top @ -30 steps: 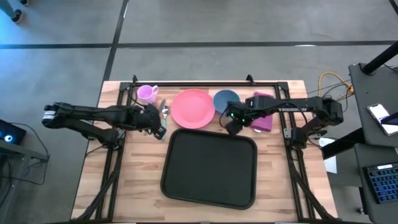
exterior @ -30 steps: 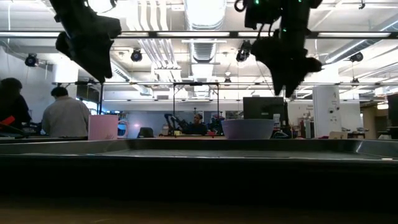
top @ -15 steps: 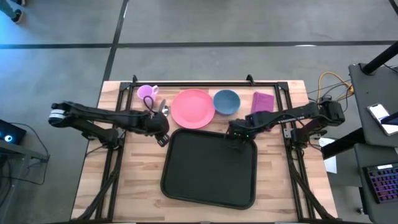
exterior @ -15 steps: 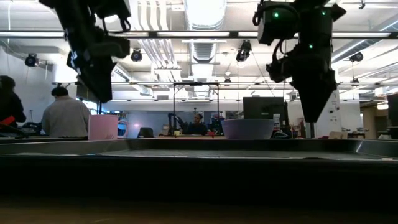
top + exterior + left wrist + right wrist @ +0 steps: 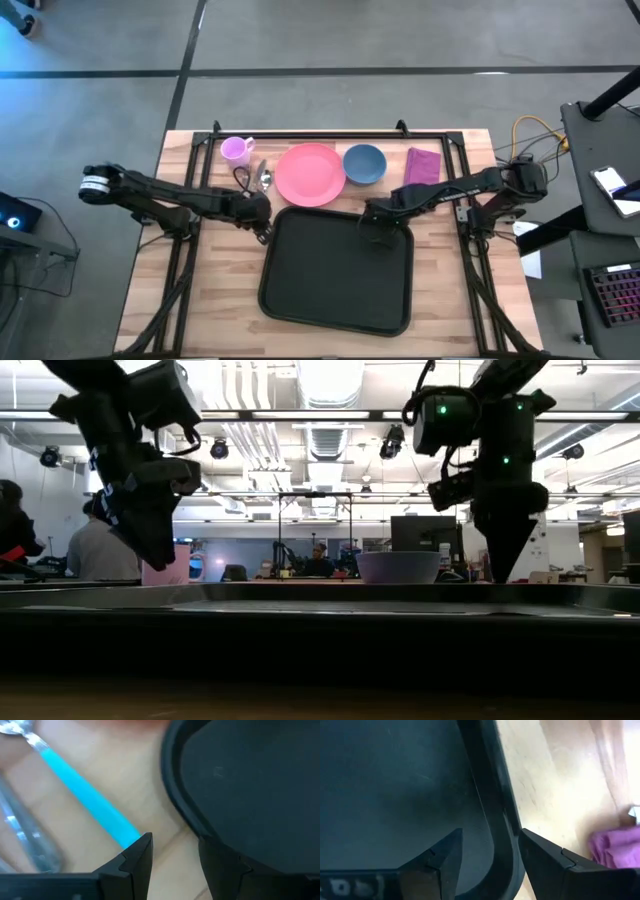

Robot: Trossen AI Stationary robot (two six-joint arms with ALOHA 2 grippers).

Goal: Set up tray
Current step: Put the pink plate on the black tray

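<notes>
The black tray [image 5: 335,275] lies flat on the wooden table, near the middle. My left gripper [image 5: 263,230] is open at the tray's far left corner. In the left wrist view [image 5: 175,857] one finger stands over bare wood and the other over the rim [image 5: 175,795]. My right gripper [image 5: 376,232] is open at the far right corner. In the right wrist view [image 5: 490,850] its fingers stand astride the rim [image 5: 485,790], one inside the tray and one outside. The low view shows the right gripper [image 5: 497,572] down at rim height and the left gripper [image 5: 155,560] slightly higher.
Along the table's far side stand a pink cup [image 5: 236,150], utensils [image 5: 262,178], a pink plate [image 5: 310,174], a blue bowl [image 5: 364,163] and a purple napkin [image 5: 423,165]. A blue-handled utensil [image 5: 90,805] lies close beside my left gripper. People sit in the room behind.
Both grippers have moved toward the table's near edge and down. The left one went from beside the utensils to the tray's far left corner. The right one went from beside the blue bowl to the tray's far right corner. The tray has stayed where it was.
</notes>
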